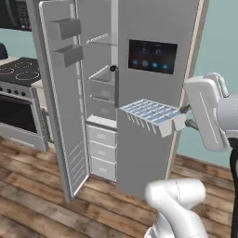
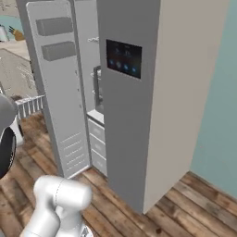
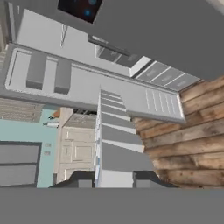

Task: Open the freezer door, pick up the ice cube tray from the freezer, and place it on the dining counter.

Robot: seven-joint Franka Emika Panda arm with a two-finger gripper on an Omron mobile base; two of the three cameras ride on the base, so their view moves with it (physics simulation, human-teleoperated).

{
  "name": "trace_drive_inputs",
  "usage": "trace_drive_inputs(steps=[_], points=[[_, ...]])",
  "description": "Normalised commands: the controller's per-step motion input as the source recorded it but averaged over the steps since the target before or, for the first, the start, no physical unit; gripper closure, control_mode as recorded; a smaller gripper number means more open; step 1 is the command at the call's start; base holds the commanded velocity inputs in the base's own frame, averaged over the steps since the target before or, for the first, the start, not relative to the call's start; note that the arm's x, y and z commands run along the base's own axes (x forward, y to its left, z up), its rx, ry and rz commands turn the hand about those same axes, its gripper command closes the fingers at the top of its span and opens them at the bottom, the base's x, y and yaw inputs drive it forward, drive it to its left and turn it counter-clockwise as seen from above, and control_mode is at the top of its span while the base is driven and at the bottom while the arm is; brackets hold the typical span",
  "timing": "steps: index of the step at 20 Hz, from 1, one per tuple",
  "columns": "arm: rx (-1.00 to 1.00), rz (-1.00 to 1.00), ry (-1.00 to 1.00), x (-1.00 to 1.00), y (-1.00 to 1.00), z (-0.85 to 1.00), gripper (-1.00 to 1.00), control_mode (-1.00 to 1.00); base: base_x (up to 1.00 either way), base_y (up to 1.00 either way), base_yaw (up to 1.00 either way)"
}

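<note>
Pale blue-white ice cube tray (image 1: 151, 113) hangs mid-frame, clamped at one end by the gripper (image 1: 185, 117), outside the freezer (image 1: 103, 93); freezer door (image 1: 60, 97) stands open. Carrying step: next, turn toward the dining counter.

Rendered flat and evenly bright, with no clear light source and no glare. Soft, low-res edges throughout, slightly blurred. Faint shading inside the freezer (image 1: 104, 88); touchscreen (image 1: 152, 56) glowed blue. No lens distortion at the borders. Wood floor (image 2: 194, 203) evenly lit, barely shadowed.
</note>
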Motion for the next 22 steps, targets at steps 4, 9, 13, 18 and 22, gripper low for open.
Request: trace_drive_inputs(steps=[4, 9, 13, 18, 22], points=[[0.0, 0.0, 0.0, 0.0, 0.0, 0.0, 1.0, 1.0, -0.98, 0.0, 0.66], [0.0, 0.0, 0.0, 0.0, 0.0, 0.0, 1.0, 1.0, -0.92, 0.16, 0.68], [0.0, 0.0, 0.0, 0.0, 0.0, 0.0, 1.0, 1.0, -0.56, 0.33, 0.72], [0.0, 0.0, 0.0, 0.0, 0.0, 0.0, 1.0, 1.0, -0.51, 0.16, 0.74], [0.0, 0.0, 0.0, 0.0, 0.0, 0.0, 1.0, 1.0, -0.9, 0.03, 0.71]])
